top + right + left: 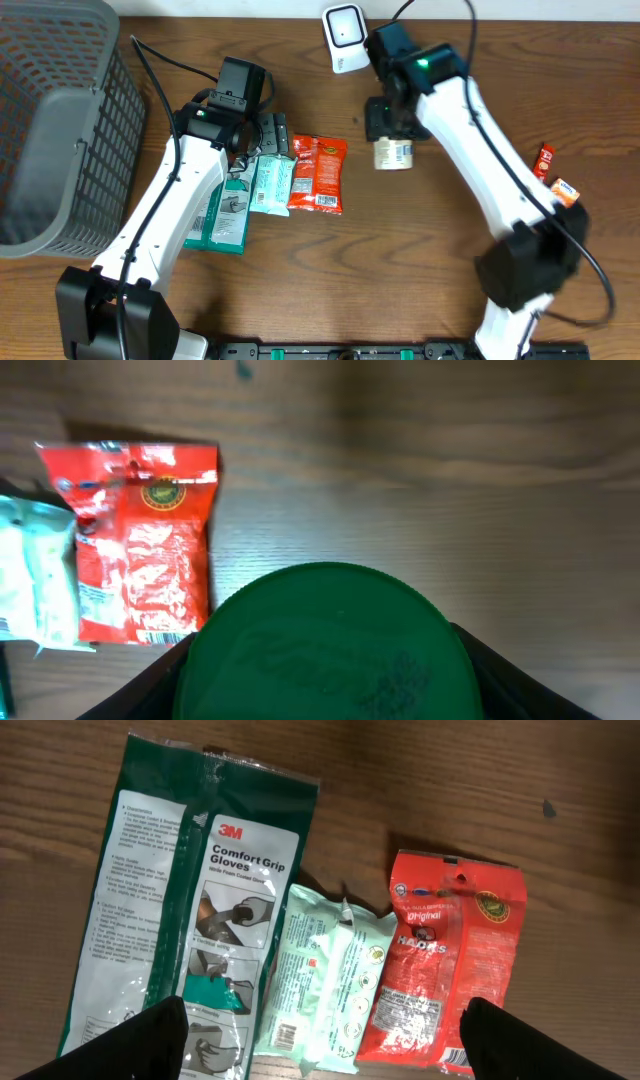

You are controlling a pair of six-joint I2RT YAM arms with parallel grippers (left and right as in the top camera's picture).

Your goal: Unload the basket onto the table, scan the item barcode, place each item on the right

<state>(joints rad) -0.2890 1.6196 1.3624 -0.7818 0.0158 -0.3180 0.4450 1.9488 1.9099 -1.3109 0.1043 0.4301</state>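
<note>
My right gripper [325, 682] is shut on a jar with a wide green lid [325, 645], one finger on each side of the lid. From overhead the jar's pale labelled body [393, 154] sticks out below that gripper [385, 122]. The white barcode scanner [343, 38] stands at the table's back edge, just left of the right arm. My left gripper [325, 1048] hangs open above three flat packets with nothing between its fingers; overhead it [262, 135] sits over their far ends.
A green 3M gloves packet [190, 900], a mint wipes packet [330, 980] and a red snack packet [445, 970] lie side by side. A grey basket [60, 130] fills the left. A small red sachet and a small orange-and-white box lie at the right.
</note>
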